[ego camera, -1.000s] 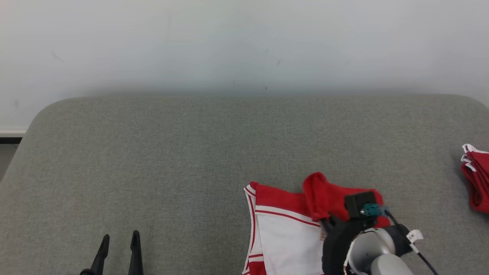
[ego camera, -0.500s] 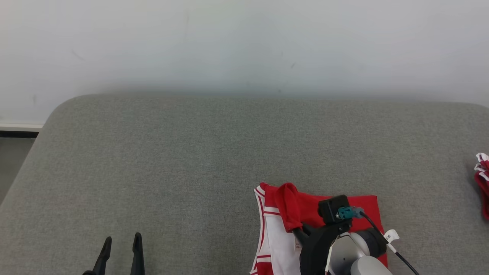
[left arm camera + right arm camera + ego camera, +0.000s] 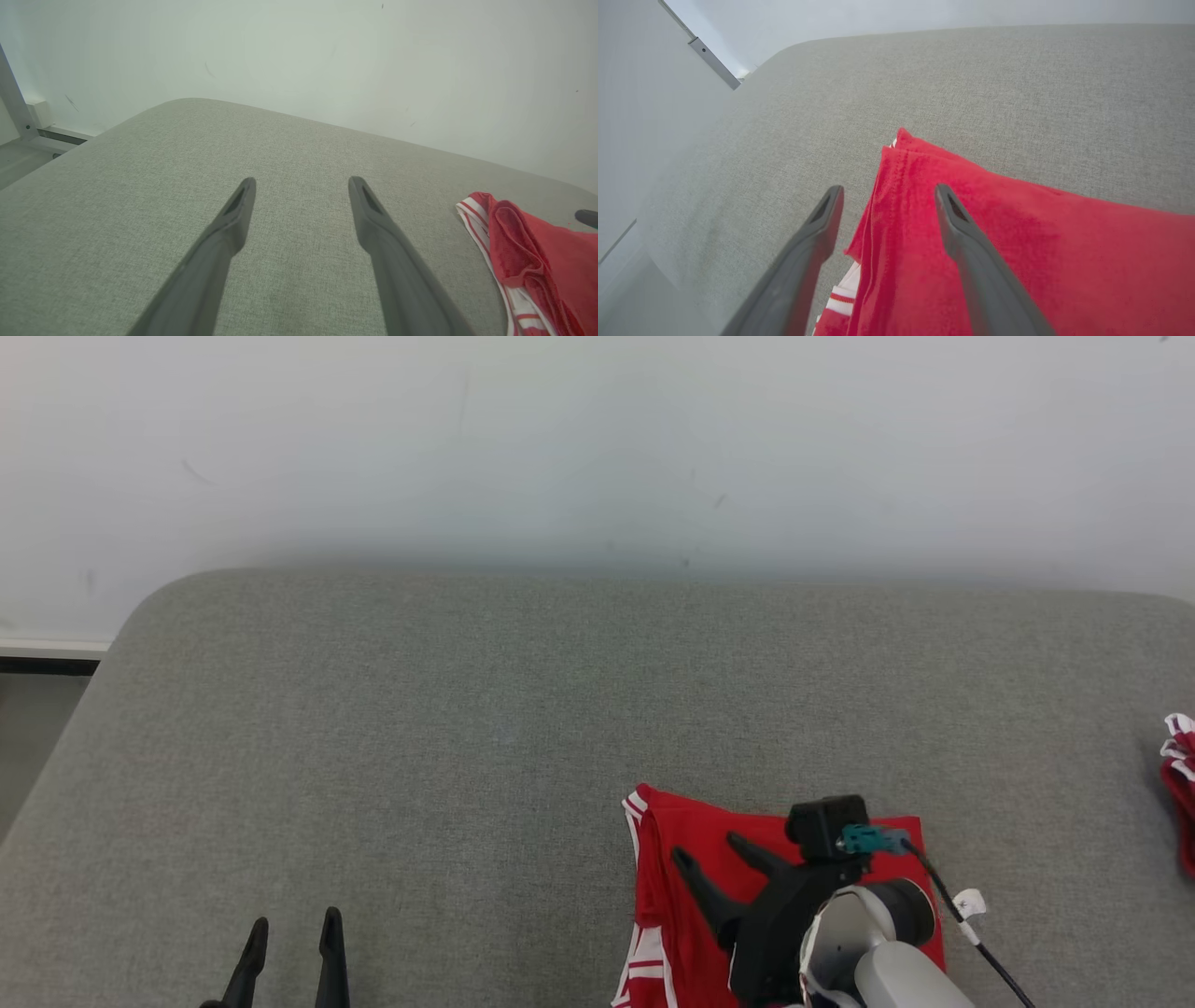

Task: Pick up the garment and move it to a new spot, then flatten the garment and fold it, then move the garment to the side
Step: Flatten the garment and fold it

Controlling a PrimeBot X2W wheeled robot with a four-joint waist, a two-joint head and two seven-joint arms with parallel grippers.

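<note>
Red flap that the right gripper (image 3: pixel 705 847) held up half a second ago now lies flat. Head view: garment (image 3: pixel 709 826) sits lower right on the grey cushion (image 3: pixel 467 709), striped edge facing frame left, body running off the bottom, so long axis unclear. Right jaws are spread and empty. Left gripper (image 3: pixel 294 919) sits lower left, parted. Left wrist view: jaws wide over cushion, garment at right edge. Right wrist view: jaws wide, straddling the garment's folded edge.

The left pincer (image 3: pixel 294 920) and the right pincer (image 3: pixel 705 846) are each a pair of long, slim, dark fingers tapering to narrow tips, with a shallow slot near each tip. The right one grows from a black bracket (image 3: pixel 775 933) on a rounded white and pale grey forearm (image 3: pixel 896 980). A boxy black camera block (image 3: pixel 822 821) carries a teal plug (image 3: pixel 864 840), a thin black cable (image 3: pixel 935 882) and a small white tag (image 3: pixel 969 902).
</note>
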